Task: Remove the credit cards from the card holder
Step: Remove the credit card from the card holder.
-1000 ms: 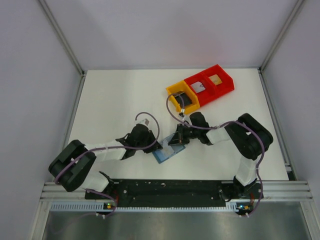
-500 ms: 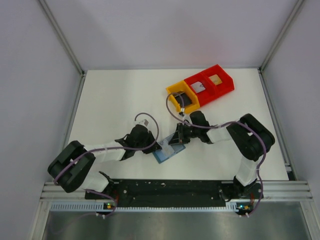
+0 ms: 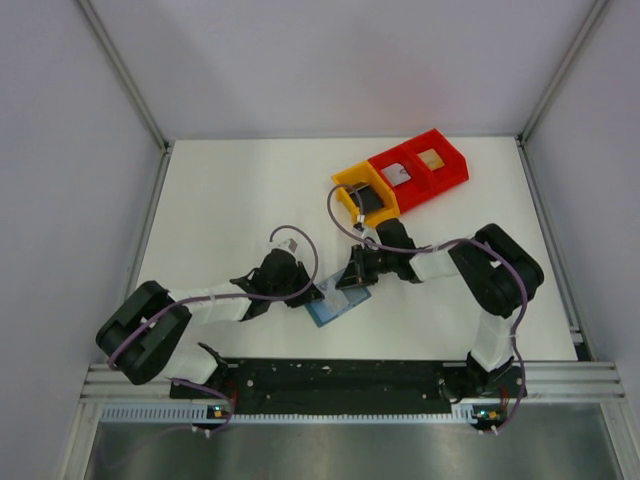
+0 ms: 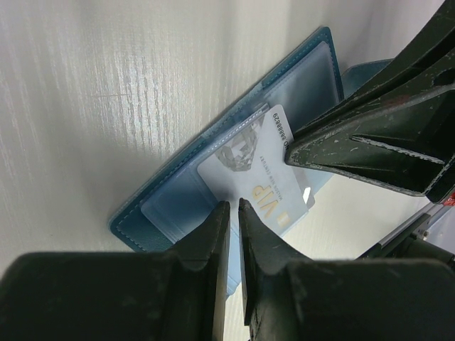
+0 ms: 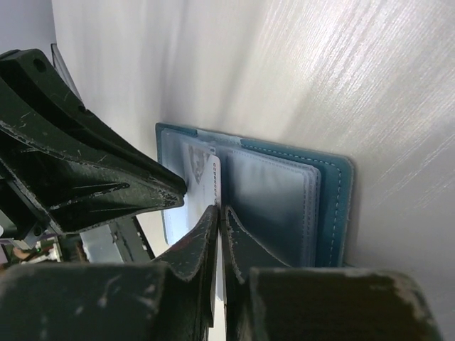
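- The card holder [image 3: 336, 308] lies open on the white bench [image 3: 230, 200], just below the centre of the top view, between the two arms.
- The left end effector [image 4: 233, 207] is closed to a thin slit on the holder's clear inner leaf.
- The right end effector [image 5: 220, 212] is closed on the edge of a white card [image 4: 256, 177], which sticks partly out of a pocket.
- Yellow and red bins [image 3: 452, 168] stand at upper right, well apart from the holder.
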